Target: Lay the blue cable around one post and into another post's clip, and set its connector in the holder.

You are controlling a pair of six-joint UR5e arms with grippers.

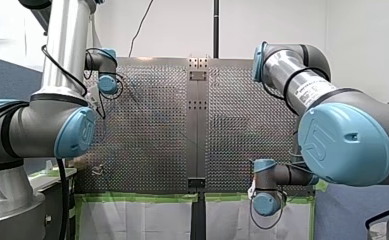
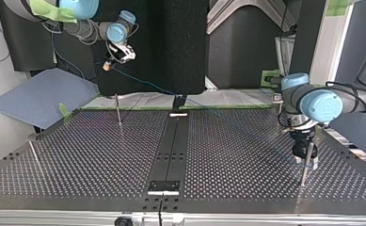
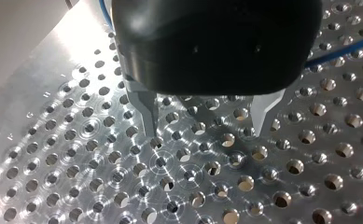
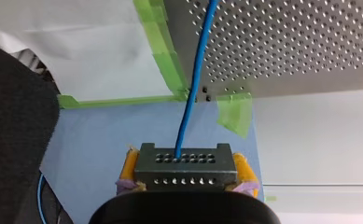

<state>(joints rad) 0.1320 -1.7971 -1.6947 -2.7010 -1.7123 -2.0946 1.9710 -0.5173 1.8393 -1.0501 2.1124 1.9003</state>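
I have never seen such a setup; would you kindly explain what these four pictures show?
These are two robot arms working over a perforated metal table. One picture looks from behind the arms, one faces them from across the table, and two come from cameras on the wrists. My right gripper has yellow pads clamped on a dark connector, from which the blue cable runs to the table. My left gripper hovers open just above the holes, holding nothing. Thin posts stand on the table.

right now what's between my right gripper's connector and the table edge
Only the blue cable, running from the connector to the table over a blue sheet and green tape; the right wrist view shows it.
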